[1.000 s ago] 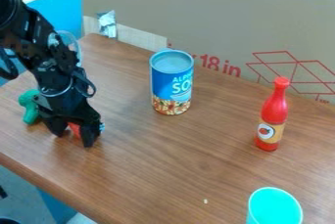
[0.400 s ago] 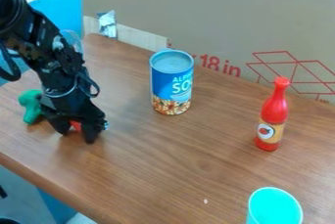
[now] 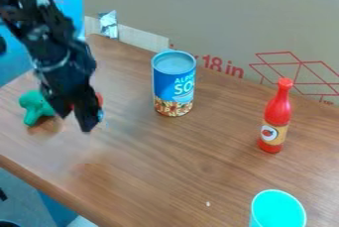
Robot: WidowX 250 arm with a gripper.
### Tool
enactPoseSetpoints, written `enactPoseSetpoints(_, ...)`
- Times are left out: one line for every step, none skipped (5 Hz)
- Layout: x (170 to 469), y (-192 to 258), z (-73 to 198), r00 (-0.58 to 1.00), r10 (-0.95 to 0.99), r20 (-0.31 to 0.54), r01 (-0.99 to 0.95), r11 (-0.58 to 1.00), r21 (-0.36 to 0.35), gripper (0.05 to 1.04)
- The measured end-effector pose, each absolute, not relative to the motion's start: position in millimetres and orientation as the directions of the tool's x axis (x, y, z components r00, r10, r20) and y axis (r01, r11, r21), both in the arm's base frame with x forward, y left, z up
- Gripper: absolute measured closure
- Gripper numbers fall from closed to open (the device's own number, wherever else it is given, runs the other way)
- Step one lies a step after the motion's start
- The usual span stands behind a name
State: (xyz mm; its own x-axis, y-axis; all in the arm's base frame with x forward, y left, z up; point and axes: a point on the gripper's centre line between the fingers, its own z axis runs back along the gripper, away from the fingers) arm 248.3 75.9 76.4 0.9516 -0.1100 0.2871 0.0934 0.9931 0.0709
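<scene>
One blue can [image 3: 174,86] stands upright in the camera view, near the cardboard [image 3: 205,15] behind it. Left of the can, the gripper [image 3: 75,121] is closed around a red object [image 3: 99,99], partly hidden — a green object [image 3: 33,105] lies farther left, near the table [image 3: 165,171] edge. Wood stretches between the can and the red bottle [image 3: 279,112] to its right; nearer the camera than both is a turquoise cup [image 3: 278,212].

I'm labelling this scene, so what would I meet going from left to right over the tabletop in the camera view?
Green toy, end effector holding something red, blue can, red bottle.
</scene>
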Motion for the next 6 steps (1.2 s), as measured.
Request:
enactPoseSetpoints(259, 50, 81, 0.924, -0.28, 0.261, 0.261, 0.96, 0.106, 0.289)
enactPoseSetpoints(275, 11, 62, 0.9, -0.345, 0.269, 0.324, 0.939, 0.118, 0.289)
enactPoseSetpoints(279, -29, 41, 0.857, -0.447, 0.256, 0.432, 0.895, 0.115, 0.289)
enactPoseSetpoints(281, -59, 35, 0.817, -0.516, 0.258, 0.501, 0.856, 0.124, 0.289)
enactPoseSetpoints(284, -72, 32, 0.805, -0.538, 0.25, 0.528, 0.842, 0.11, 0.289)
enactPoseSetpoints(290, -73, 28, 0.81, -0.533, 0.246, 0.527, 0.844, 0.093, 0.29)
